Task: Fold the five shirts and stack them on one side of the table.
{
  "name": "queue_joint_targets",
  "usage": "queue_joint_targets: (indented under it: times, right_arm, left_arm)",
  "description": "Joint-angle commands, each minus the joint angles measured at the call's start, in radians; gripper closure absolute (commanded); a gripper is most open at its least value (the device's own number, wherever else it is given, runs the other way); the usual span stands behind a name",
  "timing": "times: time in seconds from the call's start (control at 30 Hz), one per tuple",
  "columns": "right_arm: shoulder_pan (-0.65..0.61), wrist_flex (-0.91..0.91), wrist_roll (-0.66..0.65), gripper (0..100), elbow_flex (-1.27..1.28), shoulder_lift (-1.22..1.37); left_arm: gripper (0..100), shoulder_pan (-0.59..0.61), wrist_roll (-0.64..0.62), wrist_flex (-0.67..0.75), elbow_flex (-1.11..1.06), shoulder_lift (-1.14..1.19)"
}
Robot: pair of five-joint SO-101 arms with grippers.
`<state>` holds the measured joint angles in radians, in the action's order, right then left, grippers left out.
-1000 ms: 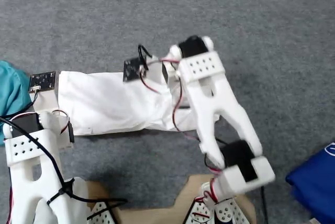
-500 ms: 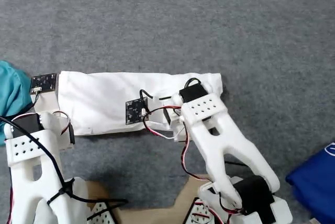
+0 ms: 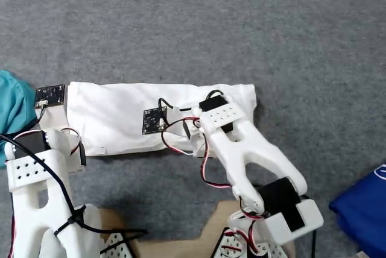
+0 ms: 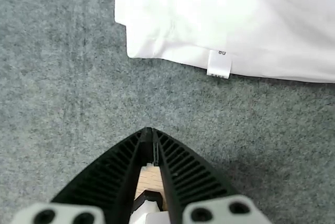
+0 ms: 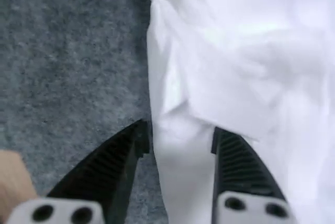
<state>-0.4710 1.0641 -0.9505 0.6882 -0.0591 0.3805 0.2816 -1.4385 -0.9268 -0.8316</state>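
A white shirt (image 3: 126, 116), folded into a long strip, lies across the middle of the grey table (image 3: 271, 35). My right gripper (image 3: 194, 138) hangs over the strip's near edge, toward its right end. In the right wrist view it (image 5: 179, 130) is open, its jaws straddling a fold of the white shirt (image 5: 235, 51). My left arm (image 3: 36, 176) stands at the strip's left end. In the left wrist view the left gripper (image 4: 152, 132) is shut over bare table, just short of the shirt's corner (image 4: 157, 35) and its label (image 4: 219, 65).
A teal shirt (image 3: 13, 110) lies at the table's left edge, beside the left arm. A dark blue shirt (image 3: 362, 207) sits at the near right. The far half of the table is bare grey cloth.
My right arm has come down from above the shirt to its near edge. The strip's right end, bunched before, now lies spread flat. The left arm has not moved.
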Motion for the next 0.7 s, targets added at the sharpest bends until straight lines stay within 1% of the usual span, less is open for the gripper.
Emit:
queue_joint_targets:
  times: [0.0, 0.07, 0.13, 0.4, 0.67]
  right_arm:
    - [-0.007, -0.014, 0.025, 89.6, -0.056, 0.002]
    - [-0.007, -0.014, 0.040, 95.6, -0.076, 0.002]
    - [-0.007, -0.014, 0.040, 99.2, -0.091, 0.002]
    - [-0.005, -0.014, 0.041, 99.0, -0.137, 0.005]
    - [-0.004, 0.021, 0.041, 99.0, -0.262, 0.010]
  left_arm:
    - [98, 0.008, -0.003, -0.003, 0.002, -0.012]
    - [98, 0.008, -0.003, -0.003, 0.002, -0.012]
    - [98, 0.008, -0.003, -0.003, 0.002, -0.012]
    - [98, 0.008, -0.003, -0.003, 0.002, -0.012]
    - [98, 0.008, -0.003, -0.005, 0.002, -0.012]
